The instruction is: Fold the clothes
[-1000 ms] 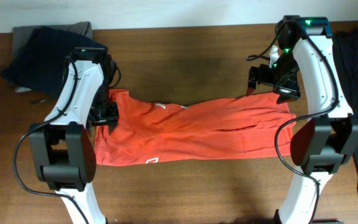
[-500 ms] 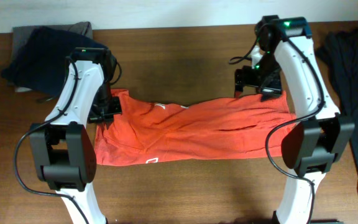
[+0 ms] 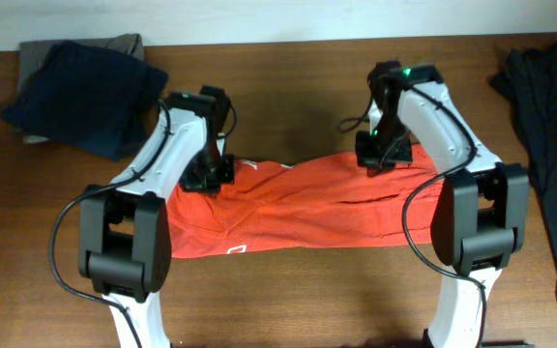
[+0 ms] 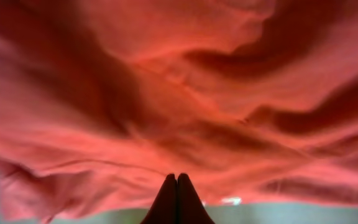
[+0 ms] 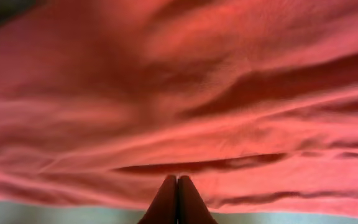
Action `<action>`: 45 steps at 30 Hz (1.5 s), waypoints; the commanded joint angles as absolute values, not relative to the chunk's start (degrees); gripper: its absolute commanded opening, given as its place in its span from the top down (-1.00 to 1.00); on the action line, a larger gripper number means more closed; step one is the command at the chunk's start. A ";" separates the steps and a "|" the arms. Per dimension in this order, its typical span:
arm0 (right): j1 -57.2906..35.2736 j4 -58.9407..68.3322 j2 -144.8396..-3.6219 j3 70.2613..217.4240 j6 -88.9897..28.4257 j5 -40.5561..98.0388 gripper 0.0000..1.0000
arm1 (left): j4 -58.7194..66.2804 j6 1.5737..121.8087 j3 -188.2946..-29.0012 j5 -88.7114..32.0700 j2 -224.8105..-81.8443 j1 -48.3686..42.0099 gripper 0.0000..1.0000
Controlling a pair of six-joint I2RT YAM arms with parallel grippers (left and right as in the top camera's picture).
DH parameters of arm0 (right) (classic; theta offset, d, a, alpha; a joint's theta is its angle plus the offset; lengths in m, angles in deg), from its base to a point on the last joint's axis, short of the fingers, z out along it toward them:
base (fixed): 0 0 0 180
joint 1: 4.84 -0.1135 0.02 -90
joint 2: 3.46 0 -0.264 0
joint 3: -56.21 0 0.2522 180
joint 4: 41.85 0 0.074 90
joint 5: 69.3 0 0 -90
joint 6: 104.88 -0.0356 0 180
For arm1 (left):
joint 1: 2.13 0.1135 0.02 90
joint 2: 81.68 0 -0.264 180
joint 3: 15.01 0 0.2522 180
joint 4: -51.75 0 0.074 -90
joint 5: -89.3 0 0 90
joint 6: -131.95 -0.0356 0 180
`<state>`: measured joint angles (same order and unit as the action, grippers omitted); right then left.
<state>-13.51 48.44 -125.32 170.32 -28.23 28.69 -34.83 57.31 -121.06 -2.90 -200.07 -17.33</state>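
Observation:
The clothes here are a red-orange T-shirt (image 3: pixel 307 208), folded into a long band across the middle of the brown table (image 3: pixel 288 97). A small white mark (image 3: pixel 237 249) shows at its near edge. My left gripper (image 3: pixel 206 177) hovers above the shirt near its far edge towards the left. Its jaws are pressed together above the red cloth (image 4: pixel 185 93), with the left gripper (image 4: pixel 177 178) tips over the hem. Near the far edge towards the right, my right gripper (image 3: pixel 380 159) is likewise shut above the shirt (image 5: pixel 185 81), the right gripper (image 5: pixel 177 179) tips together. Both wrist views are blurred.
A dark navy garment (image 3: pixel 75 82) lies on a grey one at the far left corner. A pile of dark clothing (image 3: pixel 549 106) hangs along the right edge. Bare table shows behind and in front of the shirt.
Both grippers have gone from open to shut, and both arms have moved inward along the shirt's far edge. The shirt's left end is now hidden by my left arm.

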 commanded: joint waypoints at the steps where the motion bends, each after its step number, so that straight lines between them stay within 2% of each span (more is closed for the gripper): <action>1: -13.05 45.89 -123.84 166.30 -28.86 25.91 0.92 | -31.97 56.17 -116.54 -3.36 -199.30 -16.50 0.99; 12: -6.93 42.13 -123.84 161.54 -28.60 24.49 0.92 | -24.95 56.19 -112.43 -0.76 -199.30 -10.21 0.99; 26: -2.47 29.01 -123.84 150.13 -27.59 23.73 0.92 | -21.61 55.95 -112.36 -0.72 -199.30 -4.52 0.97; 38: 1.29 28.44 -123.84 149.62 -27.77 22.98 0.92 | -19.29 55.98 -112.28 4.75 -199.48 -0.48 0.97; 45: 1.18 27.98 -123.84 149.62 -27.77 23.05 0.92 | -19.95 56.00 -112.82 1.19 -199.02 3.76 0.98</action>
<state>0.32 29.08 -122.33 151.48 -27.97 27.64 -19.42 56.52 -112.87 2.52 -200.07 2.43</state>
